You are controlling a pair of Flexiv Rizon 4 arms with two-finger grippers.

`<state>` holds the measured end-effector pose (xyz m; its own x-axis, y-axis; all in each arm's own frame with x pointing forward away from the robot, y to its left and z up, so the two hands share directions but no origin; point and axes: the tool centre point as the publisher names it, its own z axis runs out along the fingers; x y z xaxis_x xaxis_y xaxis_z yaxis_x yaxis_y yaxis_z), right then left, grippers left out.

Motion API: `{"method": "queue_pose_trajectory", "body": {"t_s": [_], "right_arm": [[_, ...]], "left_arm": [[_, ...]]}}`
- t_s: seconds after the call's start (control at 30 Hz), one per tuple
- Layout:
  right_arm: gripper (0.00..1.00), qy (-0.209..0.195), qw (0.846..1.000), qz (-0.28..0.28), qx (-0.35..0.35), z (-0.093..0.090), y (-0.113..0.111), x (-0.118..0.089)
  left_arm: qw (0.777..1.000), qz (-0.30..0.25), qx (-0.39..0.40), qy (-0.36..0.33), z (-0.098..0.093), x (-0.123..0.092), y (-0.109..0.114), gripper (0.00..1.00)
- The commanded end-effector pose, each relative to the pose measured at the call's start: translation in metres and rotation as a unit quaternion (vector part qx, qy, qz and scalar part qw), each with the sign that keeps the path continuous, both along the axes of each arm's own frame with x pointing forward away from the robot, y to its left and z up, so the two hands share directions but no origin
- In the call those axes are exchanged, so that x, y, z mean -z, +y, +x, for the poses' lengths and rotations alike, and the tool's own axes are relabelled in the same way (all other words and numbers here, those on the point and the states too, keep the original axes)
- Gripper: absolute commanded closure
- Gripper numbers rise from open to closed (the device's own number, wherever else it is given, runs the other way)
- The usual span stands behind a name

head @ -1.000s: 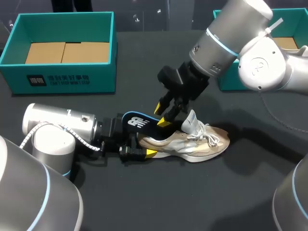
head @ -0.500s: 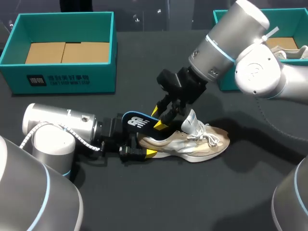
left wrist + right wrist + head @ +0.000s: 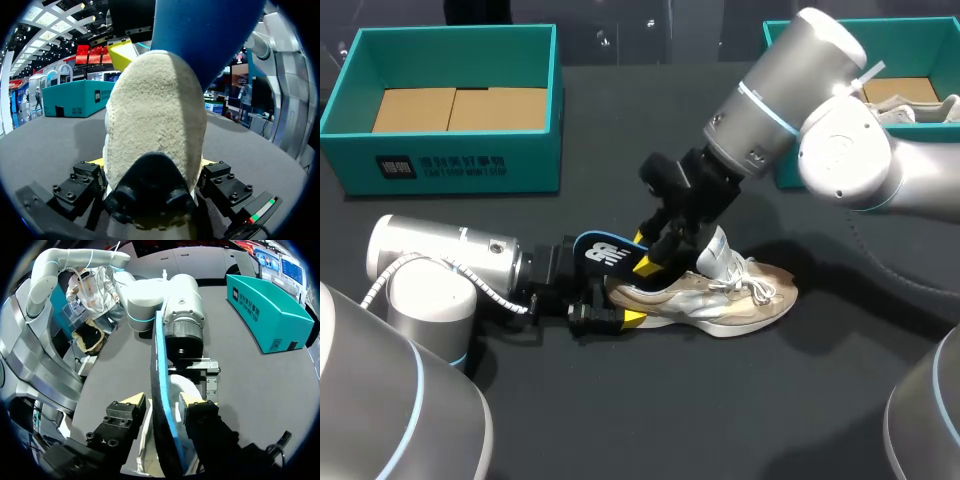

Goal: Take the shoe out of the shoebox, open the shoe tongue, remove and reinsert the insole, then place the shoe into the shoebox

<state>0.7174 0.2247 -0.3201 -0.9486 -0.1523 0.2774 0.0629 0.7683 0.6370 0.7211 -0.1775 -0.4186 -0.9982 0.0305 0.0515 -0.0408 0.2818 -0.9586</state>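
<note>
Shoe (image 3: 720,297) toe rightward, heel in left gripper (image 3: 618,300); insole (image 3: 603,250) in right gripper (image 3: 645,252).

Our left gripper (image 3: 620,304) lies low at centre-left, clamping a beige mesh shoe (image 3: 725,298); our right gripper (image 3: 657,256), angled down mid-frame, pinches a blue foam insole (image 3: 603,250).

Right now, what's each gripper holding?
Left gripper: closed on the heel of the shoe.
Right gripper: closed on the insole.
</note>
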Motion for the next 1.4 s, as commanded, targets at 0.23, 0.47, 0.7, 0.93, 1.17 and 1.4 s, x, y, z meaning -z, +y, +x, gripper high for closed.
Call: {"method": "queue_pose_trajectory", "body": {"t_s": [0.23,0.47,0.7,0.93,1.17,1.4], "right_arm": [[0.69,-0.002,1.0,-0.003,-0.005,-0.001,0.011,0.002],[1.0,-0.007,1.0,-0.002,-0.009,-0.002,0.015,0.003],[1.0,-0.056,0.997,0.022,-0.038,-0.003,0.031,-0.023],[1.0,-0.083,0.995,0.031,-0.053,-0.004,0.04,-0.038],[1.0,-0.083,0.995,0.031,-0.053,-0.004,0.04,-0.038],[1.0,-0.089,0.993,0.046,-0.064,-0.007,0.043,-0.067]], "left_arm": [[1.0,0.0,-0.001,0.0,-0.001,0.004,-0.001,1.0],[1.0,0.0,-0.001,0.0,-0.001,0.004,-0.001,1.0],[1.0,0.0,-0.001,0.0,-0.001,0.004,-0.001,1.0],[1.0,0.0,-0.001,0.0,-0.001,0.004,-0.001,1.0],[1.0,0.0,-0.001,0.0,-0.001,0.004,-0.001,1.0],[1.0,0.0,-0.001,0.0,-0.001,0.004,-0.001,1.0]]}}
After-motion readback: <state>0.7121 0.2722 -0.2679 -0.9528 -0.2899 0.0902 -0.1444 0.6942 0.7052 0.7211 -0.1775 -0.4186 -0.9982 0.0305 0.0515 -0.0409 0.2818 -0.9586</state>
